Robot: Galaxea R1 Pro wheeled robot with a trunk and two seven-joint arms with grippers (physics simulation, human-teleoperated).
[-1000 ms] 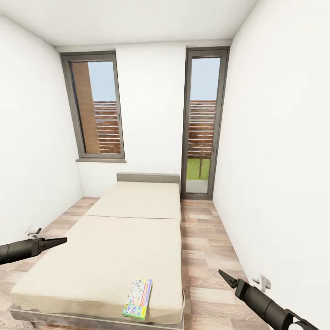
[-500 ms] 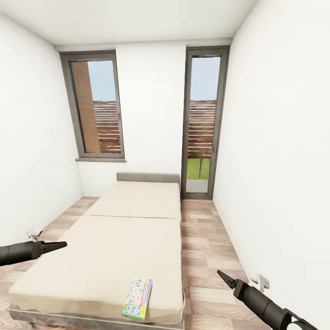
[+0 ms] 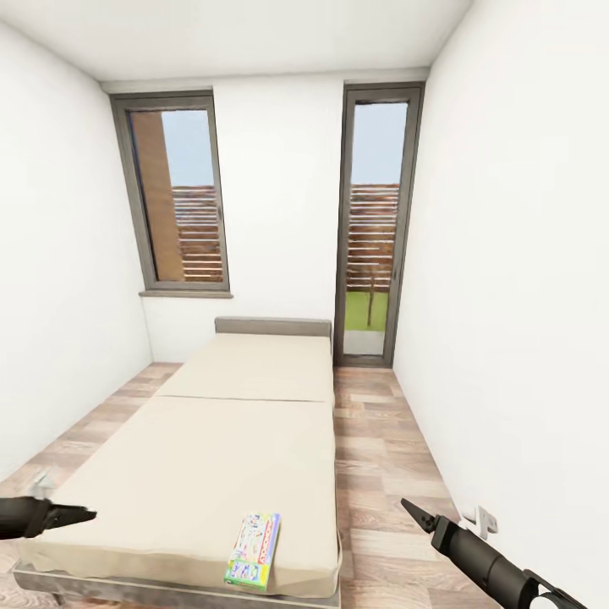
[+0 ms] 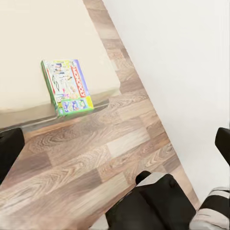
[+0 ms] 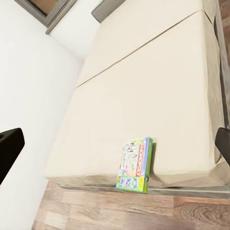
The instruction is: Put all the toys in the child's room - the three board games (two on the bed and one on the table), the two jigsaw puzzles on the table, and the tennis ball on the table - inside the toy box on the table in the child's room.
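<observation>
A colourful board game box (image 3: 254,551) lies flat on the beige bed (image 3: 228,440), at the near right corner of the mattress, overhanging the foot edge slightly. The same board game (image 4: 67,86) appears in the left wrist view, and the right wrist view has the board game (image 5: 136,164) at the mattress edge. My left gripper (image 3: 80,512) hovers at the bed's near left corner, well left of the game. My right gripper (image 3: 412,510) hangs over the floor to the game's right. Both are open and empty, with the fingers (image 4: 8,148) (image 5: 8,146) spread wide.
The bed fills the narrow room's middle, headboard (image 3: 272,326) against the far wall. A strip of wooden floor (image 3: 372,457) runs along its right side to a glass door (image 3: 372,228). A window (image 3: 173,199) is at the far left.
My left arm has dropped lower and drawn back toward the bed's near left corner. The right arm and the board game have stayed put.
</observation>
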